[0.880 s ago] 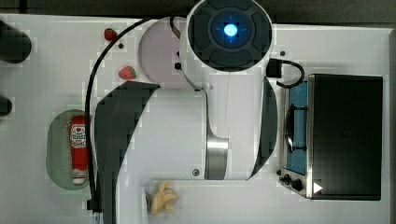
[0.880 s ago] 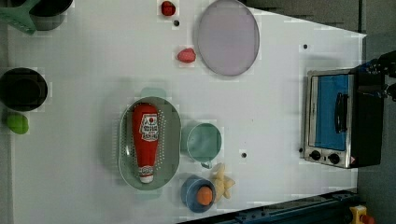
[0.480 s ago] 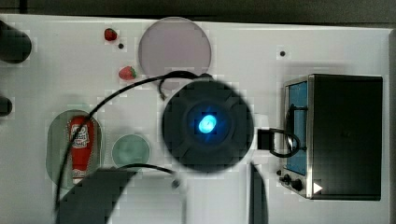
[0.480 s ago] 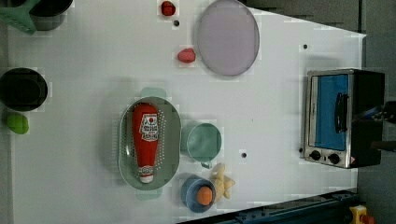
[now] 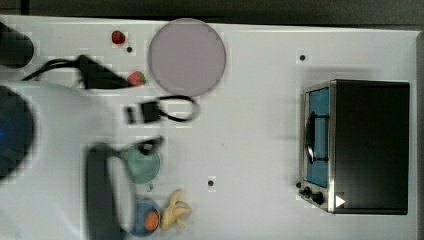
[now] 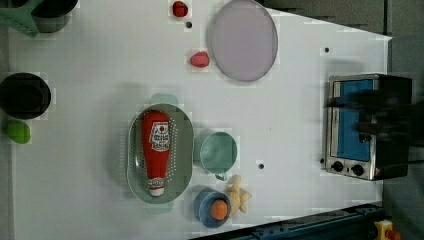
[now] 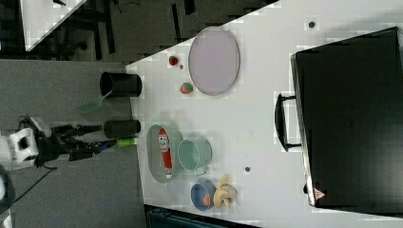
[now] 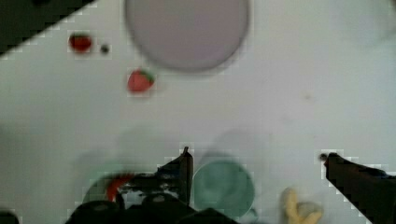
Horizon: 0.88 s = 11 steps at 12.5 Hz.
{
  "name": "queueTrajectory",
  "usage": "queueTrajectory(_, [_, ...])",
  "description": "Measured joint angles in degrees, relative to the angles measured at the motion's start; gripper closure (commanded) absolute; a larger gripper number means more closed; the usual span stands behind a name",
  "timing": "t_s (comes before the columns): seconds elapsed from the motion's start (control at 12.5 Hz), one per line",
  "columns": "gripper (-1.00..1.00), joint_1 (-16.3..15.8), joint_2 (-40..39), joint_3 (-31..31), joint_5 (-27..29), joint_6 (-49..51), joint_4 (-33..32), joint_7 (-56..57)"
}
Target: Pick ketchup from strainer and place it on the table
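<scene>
Label on bottle: a white label with a red heart mark was seen on the red squeeze ketchup bottle (image 6: 155,145) lying in the pale green oval plastic strainer (image 6: 186,150); its lettering could not be read.
Warning sign: a small red triangular sticker was seen at a corner of the black toaster oven (image 7: 351,118); no wording could be made out.
Readable text: none was found elsewhere.

Green cup (image 6: 217,152) crowds strainer (image 6: 185,150); other sides free.

Arm (image 5: 55,160) — now over strainer (image 6: 184,150)
</scene>
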<state>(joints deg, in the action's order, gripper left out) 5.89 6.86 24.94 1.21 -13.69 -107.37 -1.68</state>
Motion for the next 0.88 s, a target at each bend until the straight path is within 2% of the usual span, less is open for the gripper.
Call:
queueTrajectory(0.48, [-1.0, -2.27, -11.35, 16.94, 0.36, -5.76, -3.47, -0.15])
queueTrajectory(0.8, [-1.0, -3.53, -14.85, 21.78, -1.52, -19.51, -8.9, -0.16])
queueTrajectory(0.88, [-1.0, -4.11, -16.17, 21.75, -4.06, -24.63, -10.58, -0.17])
